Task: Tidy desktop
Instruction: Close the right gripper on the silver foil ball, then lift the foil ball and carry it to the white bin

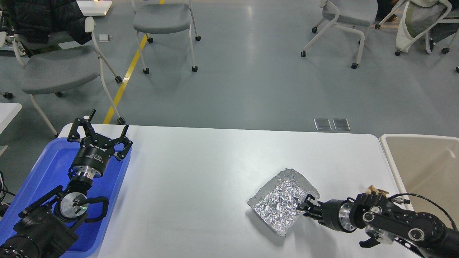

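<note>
Desktop (200,168), broad and white, fills the lower frame from nine to three o'clock. At four o'clock the right gripper (304,206) meets the edge of a crumpled foil tray (283,200) held tilted just off the surface; its fingers are small and dark, and they are clamped on it. Over at nine o'clock, the left gripper (102,134) hangs with fingers spread wide, holding nothing, above a blue tray (46,168); white lettering on its body is too small to read. A beige bin (423,168) sits at three o'clock.
</note>
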